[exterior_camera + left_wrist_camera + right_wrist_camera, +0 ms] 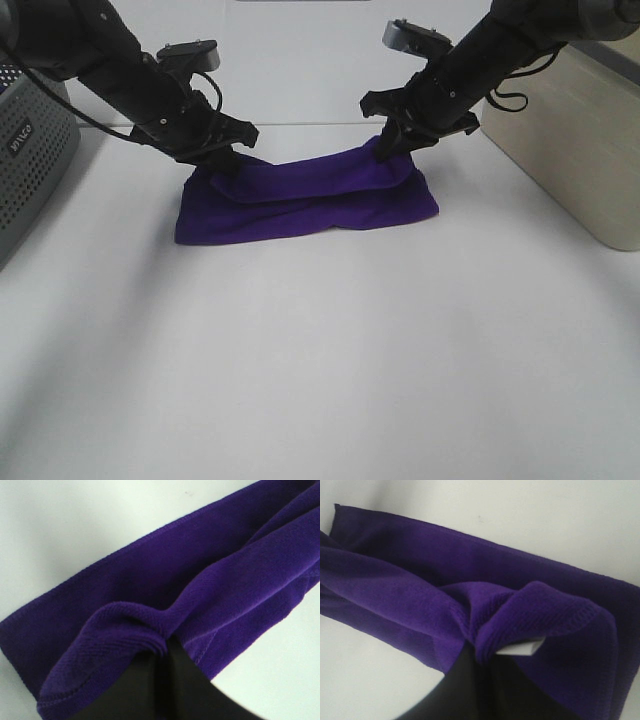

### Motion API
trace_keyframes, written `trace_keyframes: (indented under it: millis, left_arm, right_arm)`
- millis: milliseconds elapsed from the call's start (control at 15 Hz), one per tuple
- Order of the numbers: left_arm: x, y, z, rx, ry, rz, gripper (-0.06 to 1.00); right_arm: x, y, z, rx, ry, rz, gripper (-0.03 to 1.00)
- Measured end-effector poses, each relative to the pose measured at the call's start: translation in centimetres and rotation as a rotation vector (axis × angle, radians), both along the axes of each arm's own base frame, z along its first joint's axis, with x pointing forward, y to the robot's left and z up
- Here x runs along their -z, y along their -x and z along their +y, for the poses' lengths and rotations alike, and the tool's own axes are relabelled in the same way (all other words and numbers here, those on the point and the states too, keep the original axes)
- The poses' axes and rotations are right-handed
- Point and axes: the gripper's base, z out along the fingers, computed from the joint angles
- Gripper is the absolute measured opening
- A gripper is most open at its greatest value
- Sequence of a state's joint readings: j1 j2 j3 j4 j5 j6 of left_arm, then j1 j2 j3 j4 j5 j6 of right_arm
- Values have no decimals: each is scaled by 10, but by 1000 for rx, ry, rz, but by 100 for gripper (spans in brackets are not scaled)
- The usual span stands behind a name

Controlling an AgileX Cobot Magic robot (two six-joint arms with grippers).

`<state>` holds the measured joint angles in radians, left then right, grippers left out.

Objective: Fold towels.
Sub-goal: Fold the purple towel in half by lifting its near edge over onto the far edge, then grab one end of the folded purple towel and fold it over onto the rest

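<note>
The deep purple towel (pixel 300 200) lies as a long band across the far middle of the white table, its far edge lifted and sagging between the two grippers. My left gripper (pixel 215 165) is shut on the towel's far left edge; the left wrist view shows the pinched cloth (pixel 150 625) bunched at the jaws. My right gripper (pixel 390 148) is shut on the far right edge; the right wrist view shows the gathered cloth (pixel 520 610) and its small white tag (pixel 522 647) at the jaws.
A grey perforated basket (pixel 30 160) stands at the left edge. A beige box (pixel 580 140) stands at the right, close to my right arm. The white table (pixel 320 370) stretches toward the front.
</note>
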<state>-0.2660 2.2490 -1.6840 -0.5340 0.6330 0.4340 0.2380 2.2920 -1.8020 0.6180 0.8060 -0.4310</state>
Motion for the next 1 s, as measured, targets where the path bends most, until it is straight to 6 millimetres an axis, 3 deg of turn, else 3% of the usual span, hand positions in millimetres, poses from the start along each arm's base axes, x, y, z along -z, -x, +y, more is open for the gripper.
trace_keyframes:
  millis: [400,533,667,733,867,1000]
  left_arm:
    - [14,-3,1,15,-33,13,5]
    - [20,-3,2,32,-64,13,26]
    - [22,-3,6,34,-108,16,53]
    - [21,-3,8,25,-132,15,65]
    - [14,-3,12,13,-174,28,77]
    - [2,-1,13,29,-201,89,78]
  right_arm:
    - [18,-3,-1,5,28,8,7]
    - [23,-3,-2,10,33,20,28]
    - [23,-3,-3,10,53,20,60]
    - [24,-3,-5,1,77,15,70]
    - [24,-2,-8,-7,122,18,78]
    - [9,1,-11,-18,156,9,79]
